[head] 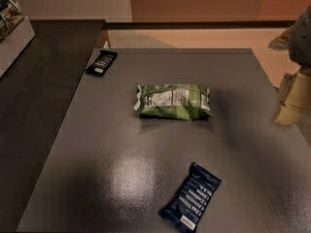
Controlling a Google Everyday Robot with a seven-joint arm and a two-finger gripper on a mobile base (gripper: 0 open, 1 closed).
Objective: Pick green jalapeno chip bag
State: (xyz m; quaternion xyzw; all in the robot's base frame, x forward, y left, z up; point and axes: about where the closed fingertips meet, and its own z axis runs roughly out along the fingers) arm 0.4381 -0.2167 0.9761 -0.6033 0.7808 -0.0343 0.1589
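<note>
Green jalapeno chip bag (173, 101) lies flat on the gray table (97, 144), near the middle, with its white label facing up. My gripper (294, 98) is well off to the right of the bag, by the edge of the view, and it is not touching the bag. My gripper is open, though only a blurry bit of it shows. It does not have the bag. A small black packet (101, 62) lies behind the bag and to its left. A dark blue bar wrapper (191, 197) lies in front of the bag, a bit to its right. Both are well apart from the bag, so I think I will not grab the wrong one if I aim well. What could go wrong? The bag looks puffy, so it may squish or slip out when I squeeze it. The table looks smooth and shiny, so the bag could skid away if I bump it from the side on my way in. If I pinch only a thin corner, the bag may droop and fall. If I push down too hard, I may crush the chips. I think I should come in from above the bag and close across its fat middle.
</note>
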